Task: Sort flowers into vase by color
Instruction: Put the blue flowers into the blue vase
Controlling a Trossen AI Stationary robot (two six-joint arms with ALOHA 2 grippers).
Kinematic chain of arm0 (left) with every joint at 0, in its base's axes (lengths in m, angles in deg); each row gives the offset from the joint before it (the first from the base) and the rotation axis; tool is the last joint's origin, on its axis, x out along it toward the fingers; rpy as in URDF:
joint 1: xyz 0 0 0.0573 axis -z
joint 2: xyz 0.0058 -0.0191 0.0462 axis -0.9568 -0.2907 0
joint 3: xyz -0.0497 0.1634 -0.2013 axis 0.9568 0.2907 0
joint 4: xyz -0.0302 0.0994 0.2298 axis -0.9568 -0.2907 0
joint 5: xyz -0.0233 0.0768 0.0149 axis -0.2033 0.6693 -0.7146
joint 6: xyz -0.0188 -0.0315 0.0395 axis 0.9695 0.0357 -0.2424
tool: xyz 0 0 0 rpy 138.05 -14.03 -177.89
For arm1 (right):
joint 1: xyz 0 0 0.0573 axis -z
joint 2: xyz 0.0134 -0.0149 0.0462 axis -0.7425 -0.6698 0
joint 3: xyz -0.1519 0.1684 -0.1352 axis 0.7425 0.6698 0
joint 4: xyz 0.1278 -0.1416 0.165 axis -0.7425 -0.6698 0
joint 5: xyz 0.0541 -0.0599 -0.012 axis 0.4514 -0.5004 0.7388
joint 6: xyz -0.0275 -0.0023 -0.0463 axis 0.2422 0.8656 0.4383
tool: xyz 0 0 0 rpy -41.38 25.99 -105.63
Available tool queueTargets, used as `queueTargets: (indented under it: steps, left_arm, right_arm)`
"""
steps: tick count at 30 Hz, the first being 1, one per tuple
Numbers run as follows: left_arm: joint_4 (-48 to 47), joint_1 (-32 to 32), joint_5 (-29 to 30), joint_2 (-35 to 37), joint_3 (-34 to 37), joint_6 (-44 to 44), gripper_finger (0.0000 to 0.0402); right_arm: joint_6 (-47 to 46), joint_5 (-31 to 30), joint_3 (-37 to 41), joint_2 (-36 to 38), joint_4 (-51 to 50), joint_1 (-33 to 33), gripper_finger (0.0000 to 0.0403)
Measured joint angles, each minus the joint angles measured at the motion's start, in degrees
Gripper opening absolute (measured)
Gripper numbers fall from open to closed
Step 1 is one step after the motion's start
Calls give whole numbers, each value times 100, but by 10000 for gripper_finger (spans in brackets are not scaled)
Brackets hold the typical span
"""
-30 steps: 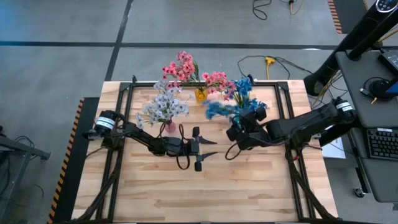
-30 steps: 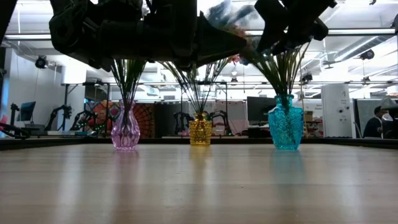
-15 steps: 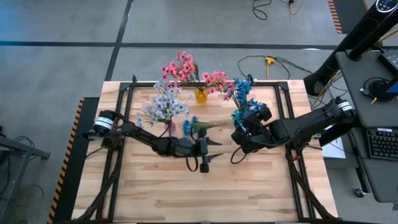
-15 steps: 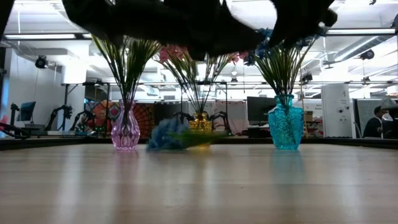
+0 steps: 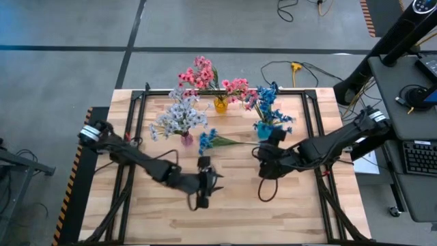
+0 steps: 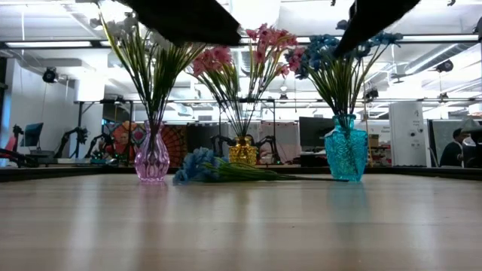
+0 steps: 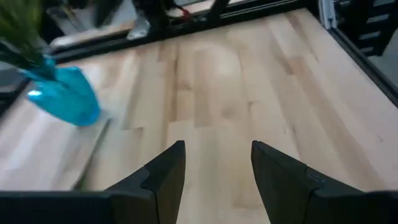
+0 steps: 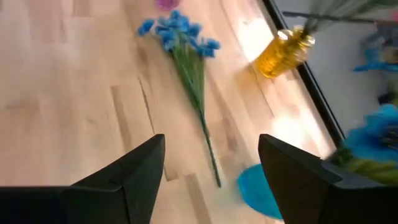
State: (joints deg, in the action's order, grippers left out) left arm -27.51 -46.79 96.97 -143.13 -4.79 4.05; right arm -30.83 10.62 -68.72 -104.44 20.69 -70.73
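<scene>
Blue sprig (image 5: pixel 213 141) — lies flat on the table (image 5: pixel 287 212), blossoms toward the pink vase (image 5: pixel 186 139), stem end toward the teal vase (image 5: pixel 263 130); held by nothing. In the low view it lies (image 6: pixel 218 171) between the pink vase (image 6: pixel 152 159) and the teal one (image 6: pixel 346 156), in front of the yellow vase (image 6: pixel 242 156).

Right gripper (image 5: pixel 261 167) — on the high view, at 4 o'clock from the sprig, near its stem end but apart from it. Fingers (image 8: pixel 130 177) spread and empty; in its wrist view the sprig (image 8: pixel 186 62) lies well ahead of the tips, with the yellow vase (image 8: pixel 283 51) off to one side.

Left gripper (image 5: pixel 203 193) — at 6 o'clock from the sprig's blossoms, farther off than the right one. Fingers (image 7: pixel 165 174) parted, nothing between them; bare wood ahead, teal vase (image 7: pixel 62 96) beyond.

Vases, back row of the table:
- pink vase, pale white-lavender flowers (image 5: pixel 177 116), at 10 o'clock from the sprig
- yellow vase (image 5: pixel 220 104), pink flowers (image 5: pixel 201 74), at 12 o'clock
- teal vase, blue flowers (image 5: pixel 268 101), at 2 o'clock
</scene>
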Motion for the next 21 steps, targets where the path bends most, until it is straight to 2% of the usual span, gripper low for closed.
queueTargets:
  steps: [6, 8, 15, 21]
  left_arm:
    - [-996, 744, 1671, 769, -11, 27, 167]
    - [-1286, 954, 2069, 973, -6, 54, 167]
    - [-1906, 1079, 2217, 1424, 18, 9, 167]
    - [-2315, 1102, 2666, 1652, 113, -57, 167]
  right_arm:
    - [188, 30, 115, -182, 261, -113, 246]
    - [214, 111, 94, -286, 290, -178, 247]
    - [717, 179, 30, -978, 1451, -270, 242]
    - [1199, 160, -682, -1909, 1652, 95, 235]
